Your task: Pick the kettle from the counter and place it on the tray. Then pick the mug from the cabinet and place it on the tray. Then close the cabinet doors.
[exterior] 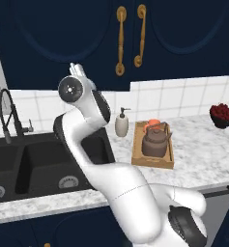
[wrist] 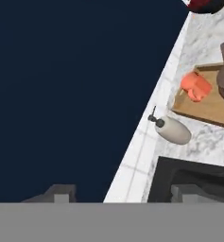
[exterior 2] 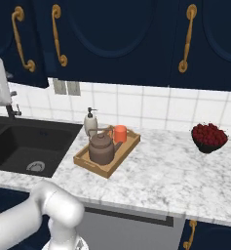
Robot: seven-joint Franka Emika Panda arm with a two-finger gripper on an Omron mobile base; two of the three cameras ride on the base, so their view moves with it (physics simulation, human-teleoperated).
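The dark bronze kettle (exterior: 155,142) (exterior 2: 101,149) stands on the wooden tray (exterior: 154,164) (exterior 2: 95,168), and the orange-red mug (exterior: 153,123) (exterior 2: 120,133) sits behind it at the tray's wall end. On the counter (exterior: 198,154) the tray lies right of the sink. My gripper (wrist: 123,194) is raised at the left cabinet door (exterior: 63,43), whose navy face spans the left of the hand view. Its fingertips (wrist: 59,194) stand wide apart with nothing between them. That door's lower edge hangs below the right door's (exterior: 183,34), so it looks slightly ajar. The cabinet interior is hidden.
A cream soap dispenser (exterior: 121,123) (wrist: 174,130) stands between the black sink (exterior: 38,159) and the tray. A black faucet (exterior: 7,116) rises behind the sink. A dark bowl of red fruit (exterior: 223,115) (exterior 2: 209,136) sits far right. Brass door handles (exterior: 120,41) meet mid-cabinet.
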